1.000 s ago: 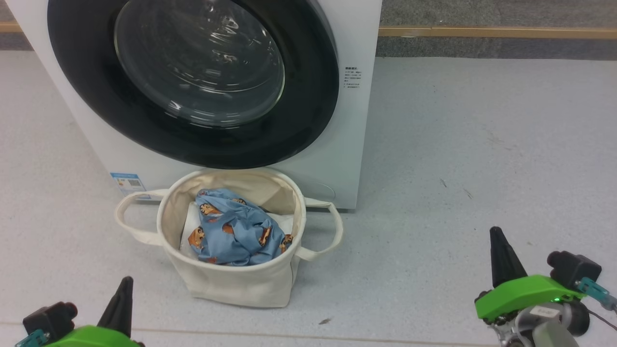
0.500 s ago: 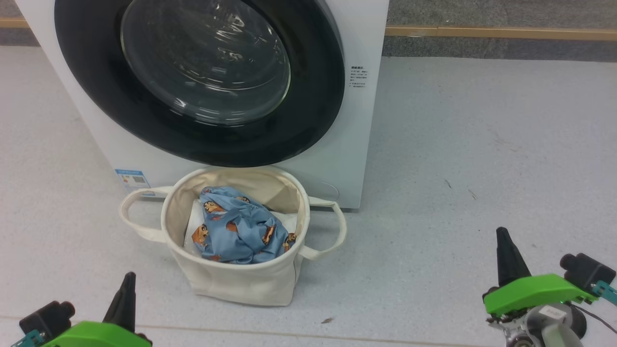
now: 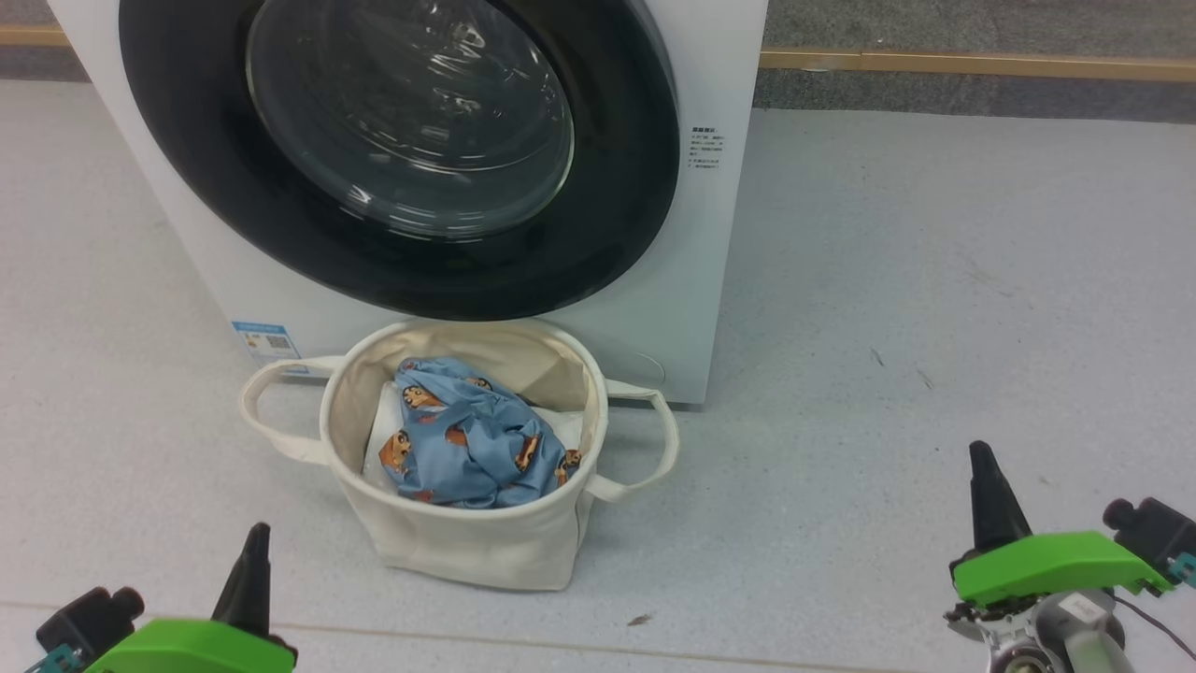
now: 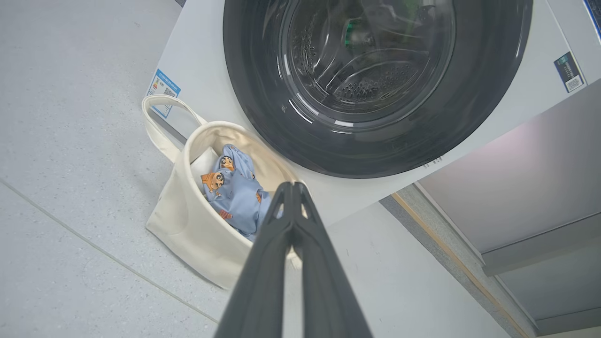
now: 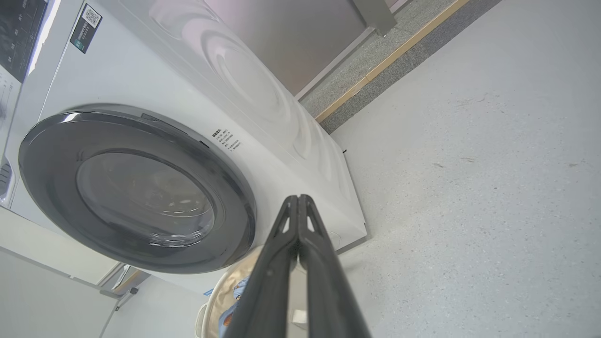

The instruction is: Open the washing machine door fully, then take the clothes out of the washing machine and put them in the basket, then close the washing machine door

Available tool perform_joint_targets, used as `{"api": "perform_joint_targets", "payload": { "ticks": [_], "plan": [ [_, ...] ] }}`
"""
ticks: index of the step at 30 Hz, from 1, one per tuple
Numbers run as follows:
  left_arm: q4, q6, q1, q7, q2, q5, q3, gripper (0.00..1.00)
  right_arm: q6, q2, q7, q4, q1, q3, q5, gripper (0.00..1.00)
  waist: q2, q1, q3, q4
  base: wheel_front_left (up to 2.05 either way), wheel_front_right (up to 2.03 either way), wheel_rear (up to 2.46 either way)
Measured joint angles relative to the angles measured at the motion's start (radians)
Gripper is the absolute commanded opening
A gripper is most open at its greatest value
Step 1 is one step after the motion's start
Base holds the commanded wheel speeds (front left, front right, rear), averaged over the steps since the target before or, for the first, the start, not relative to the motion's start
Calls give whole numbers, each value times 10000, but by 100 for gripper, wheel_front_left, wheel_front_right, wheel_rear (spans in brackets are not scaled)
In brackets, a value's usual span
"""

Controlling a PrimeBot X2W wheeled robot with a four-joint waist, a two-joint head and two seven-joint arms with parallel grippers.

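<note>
Looking down at the washing machine (image 3: 719, 280) on the far side, with the washing machine door (image 3: 411, 140) shut flat against its front. Finding the basket (image 3: 467, 551) upright on the grey floor (image 3: 888, 280) just on the near side of the machine, below the door, its 2 loop handles out to left and right. Spotting the clothes (image 3: 476, 439) crumpled inside the basket, lying over a white folded sheet (image 3: 383, 430). Noting the left gripper (image 3: 254, 551) at near left and the right gripper (image 3: 986, 486) at near right, both pinched narrow with fingers pressed together, holding nothing, well apart from the basket.
</note>
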Motion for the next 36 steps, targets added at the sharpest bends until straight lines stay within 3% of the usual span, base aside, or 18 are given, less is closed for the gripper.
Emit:
{"api": "perform_joint_targets", "payload": {
  "ticks": [36],
  "plan": [
    [-830,0,236,988,-922,-2953,936,0,-2,0,1034,-621,402,-282,4157,0,0,0,77,350,0,0,0]
  ]
}}
